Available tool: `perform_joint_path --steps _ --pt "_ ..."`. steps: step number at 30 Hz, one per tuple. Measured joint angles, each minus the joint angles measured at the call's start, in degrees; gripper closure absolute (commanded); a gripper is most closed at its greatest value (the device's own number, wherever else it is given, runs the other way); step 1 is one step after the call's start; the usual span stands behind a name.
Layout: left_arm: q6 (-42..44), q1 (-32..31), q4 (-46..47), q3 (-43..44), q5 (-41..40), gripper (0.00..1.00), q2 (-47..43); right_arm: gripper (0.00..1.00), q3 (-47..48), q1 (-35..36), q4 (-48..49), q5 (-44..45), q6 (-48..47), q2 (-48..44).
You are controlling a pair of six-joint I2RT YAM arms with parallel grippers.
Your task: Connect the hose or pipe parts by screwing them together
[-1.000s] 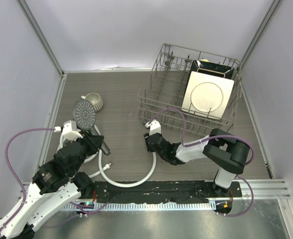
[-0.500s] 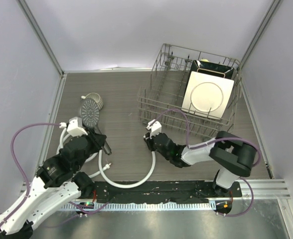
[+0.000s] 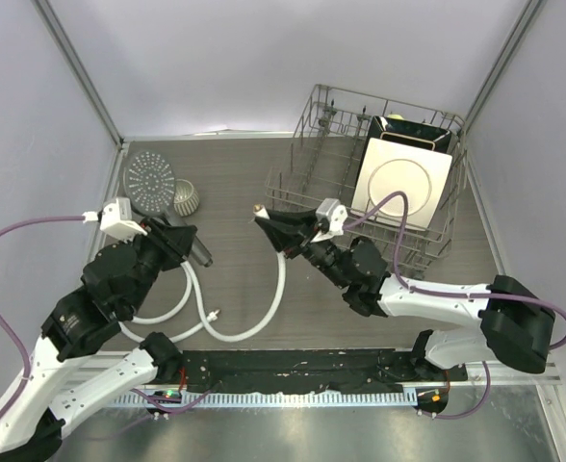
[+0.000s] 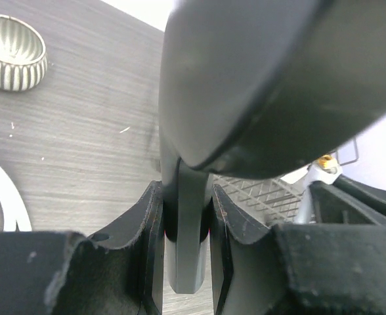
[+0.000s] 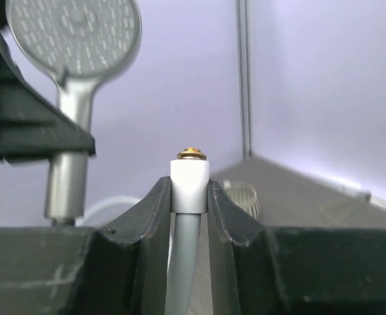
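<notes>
Bearing the white hose (image 3: 244, 332), a wood-grain table (image 3: 235, 183) meets pale walls (image 3: 264, 58).

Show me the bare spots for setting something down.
Bare table: the back strip between ribbed cup and dish rack, and the middle patch between left gripper and hose. Crowded: front left, where hose loops lie, and beside the rack under the right arm.

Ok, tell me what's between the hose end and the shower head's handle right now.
Nothing visible. The right tool holds the hose end, the left tool the shower head; only tabletop shows between them. The cup sits beside the head, off that line.
</notes>
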Motion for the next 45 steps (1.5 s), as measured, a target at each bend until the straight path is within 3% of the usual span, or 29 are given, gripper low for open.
perform_joint_path --steps 9,16,18,23,28,31,33,35,39,45 --pt "0.0 0.0 1.5 2.0 -2.0 1.0 -2.2 0.99 8.9 -3.5 9.5 -5.6 7.5 1.6" --pt "-0.2 0.0 1.5 1.7 -2.7 1.0 -2.5 0.99 19.1 -7.3 11.3 -9.9 16.3 9.9" --pt "-0.1 0.0 1.4 1.2 -3.1 1.0 -2.5 0.99 21.9 -8.1 5.6 -13.3 12.7 10.9" --pt "0.2 0.0 0.4 0.7 -3.6 1.0 -2.6 0.99 31.8 -9.1 -19.6 -20.5 -4.3 10.4" --pt "0.2 0.0 -0.4 -0.8 -3.8 1.0 -3.3 0.99 55.7 -9.7 -48.9 -24.3 -16.4 14.3" --pt "0.2 0.0 -1.1 -1.2 -3.8 1.0 -3.7 0.99 68.3 -10.2 -59.9 -25.4 -19.0 16.9" --pt "0.2 0.0 -1.2 -1.4 -3.8 1.0 -4.1 0.99 71.4 -10.5 -62.9 -26.1 -18.9 17.4" --pt "0.2 0.0 -1.2 -1.6 -4.0 1.0 -4.5 0.99 68.7 -10.9 -61.2 -27.6 -15.8 15.8" --pt "0.3 0.0 -1.0 -1.8 -4.3 1.0 -4.3 0.99 52.0 -12.9 -41.2 -32.5 0.0 12.8" --pt "0.2 0.0 -0.3 -2.1 -4.2 1.0 -2.5 0.99 51.1 -14.7 -24.3 -32.2 16.6 21.4"
